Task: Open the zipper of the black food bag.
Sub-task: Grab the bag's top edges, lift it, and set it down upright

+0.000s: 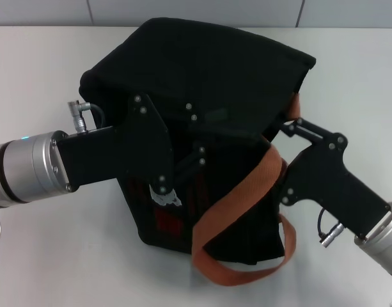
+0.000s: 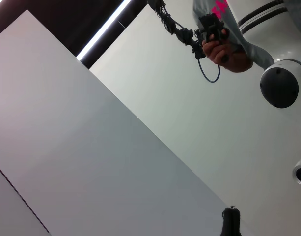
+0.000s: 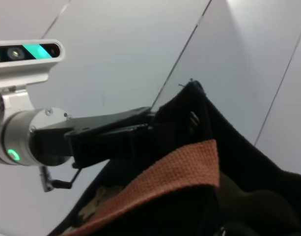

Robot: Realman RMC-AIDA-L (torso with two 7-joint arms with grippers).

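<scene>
The black food bag (image 1: 215,70) lies tipped on the white table, with a white patch (image 1: 167,198) and a red label (image 1: 167,220) on its near face. One orange-brown handle (image 1: 247,198) loops across the front, and it also shows close up in the right wrist view as the handle (image 3: 179,169). My left gripper (image 1: 199,144) reaches in from the left and is pinched on the bag's fabric; the right wrist view shows the same left gripper (image 3: 151,123) at the bag's upper edge. My right gripper (image 1: 286,126) sits at the bag's right corner by the handle. I cannot make out the zipper.
The white table (image 1: 42,77) runs out on both sides of the bag, with a tiled wall behind it. The left wrist view looks up at wall panels, the robot's head (image 2: 283,83) and a person's hand (image 2: 224,49) holding a cable.
</scene>
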